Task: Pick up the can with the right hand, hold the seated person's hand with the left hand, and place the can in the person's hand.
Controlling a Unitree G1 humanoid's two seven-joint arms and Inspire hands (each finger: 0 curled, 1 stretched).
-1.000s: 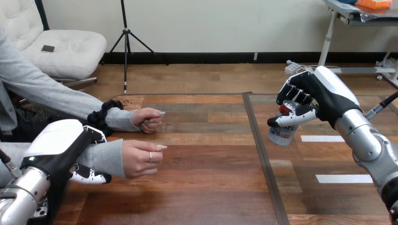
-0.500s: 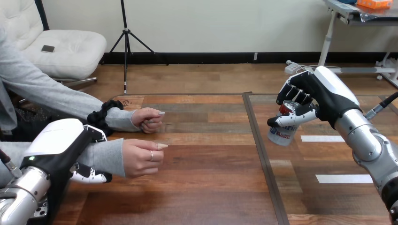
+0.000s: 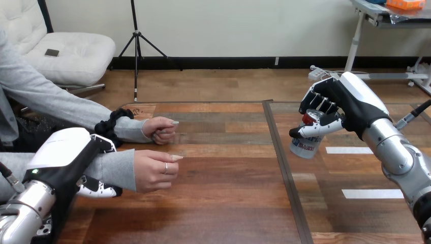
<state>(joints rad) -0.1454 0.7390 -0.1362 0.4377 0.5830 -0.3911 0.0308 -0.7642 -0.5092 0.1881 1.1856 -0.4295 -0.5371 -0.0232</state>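
**Can in my right hand, my left hand round the person's forearm**

My right hand point(image 3: 345, 109) sits in the upper right of the frame, at the end of my silver forearm, which comes up from the lower right corner. It is clamped on the can point(image 3: 304, 145): my fingers point(image 3: 319, 103) curl over the can's top and my thumb lies across its side. The can hangs below and to the left of my palm, leaning a little. I cannot tell whether its base touches the table point(image 3: 223, 203) or sits just above it. Two white tape strips point(image 3: 372, 193) lie on the wood to the right of the can, one above the other.

My left hand point(image 3: 63, 157) is in the lower left of the frame. Its white shell lies over the person's forearm point(image 3: 121, 170), just behind the wrist, and my fingers point(image 3: 96, 191) come round beneath the grey sleeve, so the hand is closed round that forearm.

The person's nearer hand point(image 3: 152, 172) reaches out of the sleeve to the right of my left hand, low over the table, its fingers loosely bent and pointing right. It holds nothing. The person's farther hand point(image 3: 160, 129) rests just above it in the frame, closed into a fist on the wood.

The can is well apart from both of the person's hands, across the dark seam point(image 3: 284, 168) that runs down the middle of the table.
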